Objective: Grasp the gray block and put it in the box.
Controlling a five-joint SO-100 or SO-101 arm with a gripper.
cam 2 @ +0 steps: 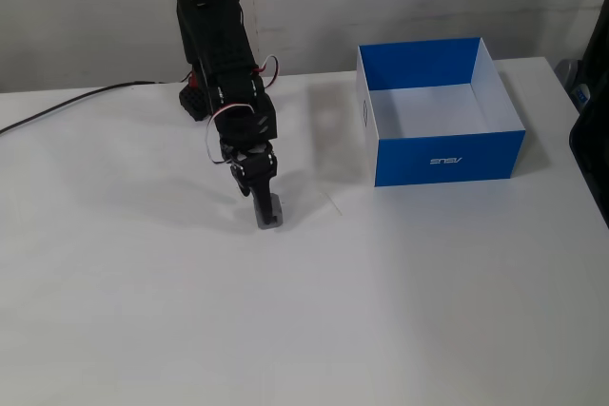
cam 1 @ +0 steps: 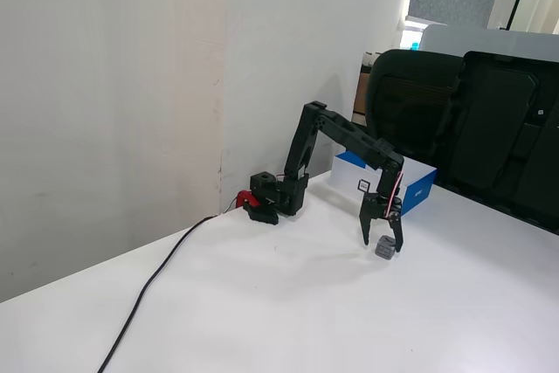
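1. Fixed view from the side, going left to right: a black cable [cam 1: 157, 272] runs along the white table [cam 1: 288, 321] up to the arm's base [cam 1: 275, 196], which sits near the wall.
2. From the base the arm [cam 1: 336, 133] goes up, bends at the elbow, then slopes down to the right, so the wrist ends up pointing pretty much straight down at the table.
3. The gripper [cam 1: 382, 248] hangs low, with a finger on each side of the gray block [cam 1: 384, 250]. The fingers look narrowed in around it, but I honestly can't tell if they're pinching it or just close to it.
4. The block sits on the table, just in front of the box [cam 1: 417, 186] in this view, with office chairs [cam 1: 454, 115] behind.
5. In the other fixed view, the arm [cam 2: 214, 35] reaches toward the camera, and the gripper [cam 2: 264, 211] covers most of the block [cam 2: 271, 220].
6. Further right, well apart from the block, is the box [cam 2: 447, 157], blue outside and white inside.
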